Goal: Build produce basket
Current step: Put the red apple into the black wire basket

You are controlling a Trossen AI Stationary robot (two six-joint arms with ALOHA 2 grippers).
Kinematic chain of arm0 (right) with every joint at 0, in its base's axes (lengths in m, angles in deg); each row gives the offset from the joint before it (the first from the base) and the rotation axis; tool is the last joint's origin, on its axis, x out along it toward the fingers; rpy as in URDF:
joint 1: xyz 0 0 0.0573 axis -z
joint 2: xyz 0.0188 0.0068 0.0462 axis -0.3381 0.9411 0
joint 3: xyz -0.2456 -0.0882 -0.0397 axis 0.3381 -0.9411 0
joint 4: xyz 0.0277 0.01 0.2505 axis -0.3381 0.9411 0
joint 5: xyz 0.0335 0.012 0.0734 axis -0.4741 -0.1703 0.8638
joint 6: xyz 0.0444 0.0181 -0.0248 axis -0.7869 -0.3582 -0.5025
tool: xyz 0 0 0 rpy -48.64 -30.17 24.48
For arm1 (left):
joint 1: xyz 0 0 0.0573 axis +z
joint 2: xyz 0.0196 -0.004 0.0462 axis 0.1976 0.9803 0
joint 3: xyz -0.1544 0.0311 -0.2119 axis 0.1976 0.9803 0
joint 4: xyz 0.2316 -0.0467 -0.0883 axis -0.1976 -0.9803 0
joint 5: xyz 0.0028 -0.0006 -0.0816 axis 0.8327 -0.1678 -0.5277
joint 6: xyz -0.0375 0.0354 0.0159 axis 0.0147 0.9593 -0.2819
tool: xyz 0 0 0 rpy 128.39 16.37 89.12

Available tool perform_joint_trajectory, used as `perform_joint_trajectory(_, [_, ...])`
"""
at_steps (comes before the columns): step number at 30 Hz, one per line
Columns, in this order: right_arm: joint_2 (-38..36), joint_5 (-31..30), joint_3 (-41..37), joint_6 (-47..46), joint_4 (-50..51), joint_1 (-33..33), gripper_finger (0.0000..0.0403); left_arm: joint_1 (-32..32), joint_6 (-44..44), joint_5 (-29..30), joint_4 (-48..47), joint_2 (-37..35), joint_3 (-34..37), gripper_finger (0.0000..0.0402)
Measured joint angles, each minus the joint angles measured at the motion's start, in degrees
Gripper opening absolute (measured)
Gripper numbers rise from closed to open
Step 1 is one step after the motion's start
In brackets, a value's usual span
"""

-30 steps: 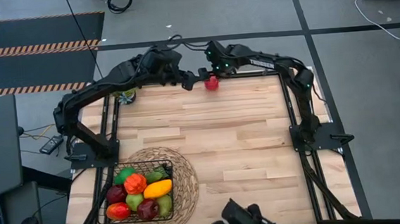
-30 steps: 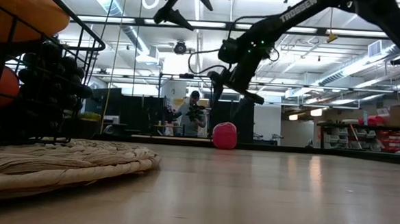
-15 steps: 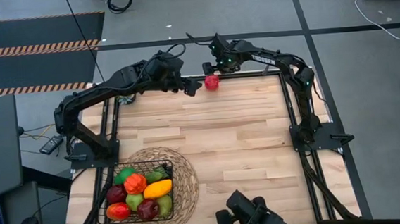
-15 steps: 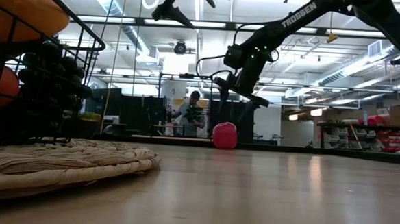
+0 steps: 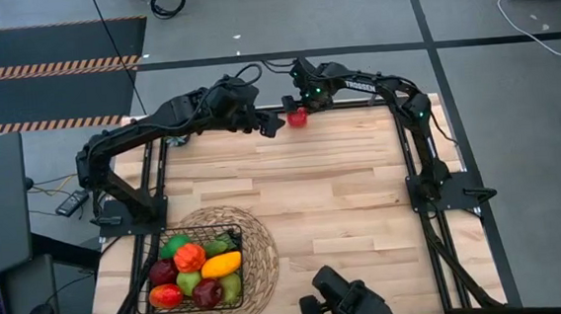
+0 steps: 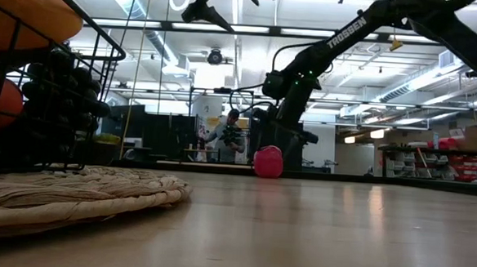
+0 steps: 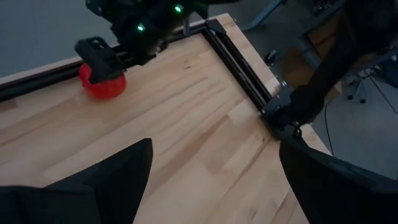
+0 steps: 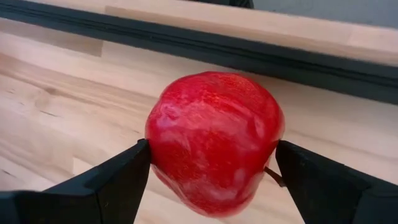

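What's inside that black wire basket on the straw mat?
The basket holds toy produce: red apples, an orange, green pieces and a yellow one on top. Anything lying beneath that top layer is covered.

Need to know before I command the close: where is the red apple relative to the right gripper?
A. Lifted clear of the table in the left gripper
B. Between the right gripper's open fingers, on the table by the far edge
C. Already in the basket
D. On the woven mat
B: in the right wrist view the red apple sits on the wood between the right gripper's open fingers.
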Motion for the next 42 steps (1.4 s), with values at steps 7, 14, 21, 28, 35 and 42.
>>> perform_joint_trajectory(7, [0.51, 0.58, 0.08, -0.13, -0.80, -1.17, 0.0349, -1.63, -0.04, 1.88, -0.02, 0.00, 0.00, 0.0357])
perform_joint_trajectory(14, [0.61, 0.67, -0.02, -0.03, -1.68, -1.53, 0.0349, -1.68, -0.07, 2.08, -0.02, 0.00, 0.00, 0.0357])
perform_joint_trajectory(21, [0.81, 5.22, -0.13, -0.08, -2.61, -1.91, 0.0346, -1.70, -0.07, 2.08, -0.02, 0.00, 0.00, 0.0357])
perform_joint_trajectory(28, [0.58, 16.55, -0.25, 0.96, -4.76, -3.17, 0.0304, -1.48, 1.75, 2.05, -1.30, 0.00, 0.01, 0.0357])
perform_joint_trajectory(35, [-0.14, 18.31, 0.08, 2.32, -4.71, -4.59, 0.0226, -0.54, 2.24, 2.09, -5.03, 0.02, 0.04, 0.0357])
perform_joint_trajectory(42, [-0.80, 21.92, 0.09, 5.54, -3.48, -5.53, 0.0215, -0.23, 2.62, 2.08, -7.67, 0.02, 0.04, 0.0357])
